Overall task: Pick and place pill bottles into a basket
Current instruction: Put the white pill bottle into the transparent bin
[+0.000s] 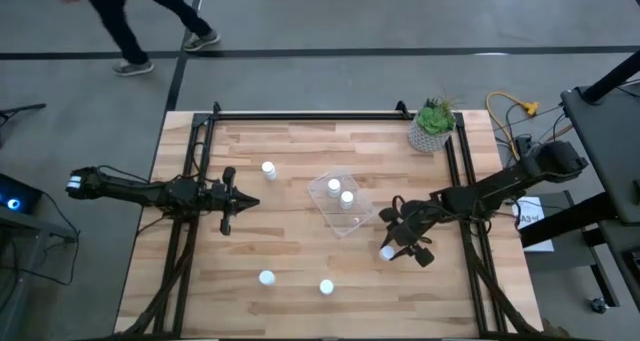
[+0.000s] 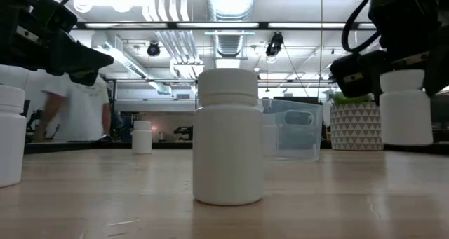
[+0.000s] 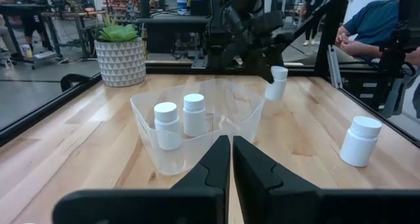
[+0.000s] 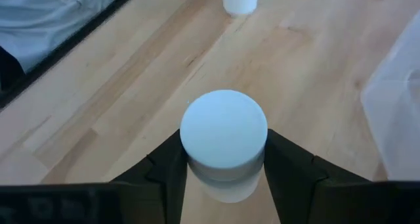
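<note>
- Right hand [image 1: 397, 243]: two dark fingers clamped on either side of a small white cylindrical pill bottle with a white cap [image 4: 224, 138]. In the right wrist view the fingers press the bottle just under its cap; cap faces the wrist camera, so the bottle's long axis runs along the hand's line of sight.
- In the low view this held bottle hangs clear of the light wooden slatted tabletop [image 1: 300, 261], upright, long axis vertical.
- Key relation: the clear, see-through plastic rectangular basket with rounded corners [image 1: 322, 193] lies just beside the right hand, toward the table's centre and slightly toward the far edge. Judged next move: the fingers open about where they are, beside the basket.
- Basket already holds two white capped bottles standing upright, side by side [image 3: 166, 124]; room remains beside them.
- Left hand [image 1: 238, 202]: fingers pressed together on nothing, hovering on the basket's other side, pointed at it, waiting.
- Loose bottles upright on the tabletop: one near the far-left of the basket [image 1: 268, 169], two near the front edge [image 1: 266, 277], [image 1: 326, 287]. Far one sits nearer the left hand; the two front ones lie roughly between both arms.
- Pale patterned pot with green plant [image 1: 432, 127] at the far-right corner.
</note>
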Controlling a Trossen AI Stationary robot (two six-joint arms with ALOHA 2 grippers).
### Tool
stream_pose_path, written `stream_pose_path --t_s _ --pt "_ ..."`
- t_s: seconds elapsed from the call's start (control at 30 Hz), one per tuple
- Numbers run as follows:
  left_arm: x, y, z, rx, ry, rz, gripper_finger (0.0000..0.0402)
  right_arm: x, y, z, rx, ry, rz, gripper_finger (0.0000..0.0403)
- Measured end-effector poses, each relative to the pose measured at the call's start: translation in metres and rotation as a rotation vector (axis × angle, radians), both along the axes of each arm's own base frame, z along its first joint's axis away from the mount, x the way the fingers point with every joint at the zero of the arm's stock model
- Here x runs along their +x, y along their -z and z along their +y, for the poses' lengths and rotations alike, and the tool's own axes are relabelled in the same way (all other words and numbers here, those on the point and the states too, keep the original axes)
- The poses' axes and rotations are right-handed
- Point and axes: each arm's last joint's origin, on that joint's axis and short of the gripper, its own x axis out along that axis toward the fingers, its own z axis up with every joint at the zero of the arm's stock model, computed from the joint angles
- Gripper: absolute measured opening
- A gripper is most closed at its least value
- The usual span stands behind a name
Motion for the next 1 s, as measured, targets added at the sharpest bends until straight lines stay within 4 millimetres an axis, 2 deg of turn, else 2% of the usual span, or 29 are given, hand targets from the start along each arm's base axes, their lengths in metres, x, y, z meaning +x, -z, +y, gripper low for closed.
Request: stream_pose_path --t_s 0.33,0.77,0.83,1.0 --pt "0.0 0.0 0.0 0.0 0.0 0.001 0.0 -0.003 0.01 -0.002 -0.022 0.048 0.02 0.0154" --pt "0.0 0.0 0.0 0.0 0.0 0.0 0.0 0.008 0.027 0.001 -0.012 0.053 0.037 0.0154" --pt "0.0 0.0 0.0 0.0 0.0 0.0 0.0 0.009 0.028 0.001 0.013 0.073 0.047 0.0164" --pt "0.0 0.0 0.0 -0.001 0.0 -0.004 0.0 0.008 0.03 0.001 0.045 0.115 0.087 0.0224"
